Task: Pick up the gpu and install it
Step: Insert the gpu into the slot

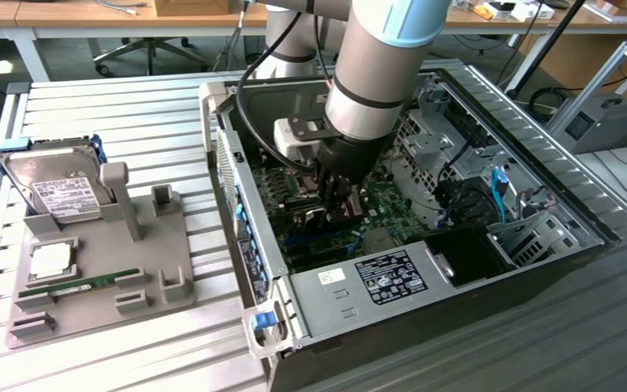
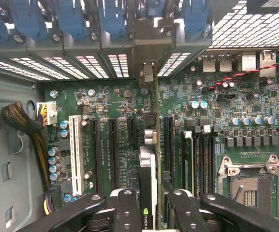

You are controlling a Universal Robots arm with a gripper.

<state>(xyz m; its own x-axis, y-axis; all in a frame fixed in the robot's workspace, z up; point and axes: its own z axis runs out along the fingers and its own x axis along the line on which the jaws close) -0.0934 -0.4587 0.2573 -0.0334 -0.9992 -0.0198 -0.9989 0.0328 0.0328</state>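
Observation:
In the wrist view the gpu point(image 2: 148, 159) is seen edge-on, a thin card with a black cooler, standing upright over the green motherboard point(image 2: 115, 101) between the black expansion slots. Its silver end bracket point(image 2: 146, 72) reaches the rear slot openings of the case. My gripper point(image 2: 150, 195) is shut on the card, one black finger point(image 2: 127, 205) on each side. In the exterior view the gripper point(image 1: 335, 196) is down inside the open computer case point(image 1: 401, 278), and the gpu point(image 1: 316, 219) shows dark beneath it. I cannot tell whether the card sits in a slot.
A grey fixture point(image 1: 107, 278) on the exterior view's left holds a silver hard drive point(image 1: 63, 192), a cpu point(image 1: 50, 260) and a green memory stick point(image 1: 79, 286). Inside the case are drive cages point(image 1: 444, 139), cables point(image 2: 23, 121), blue slot latches point(image 2: 66, 19) and the cpu socket point(image 2: 248, 181).

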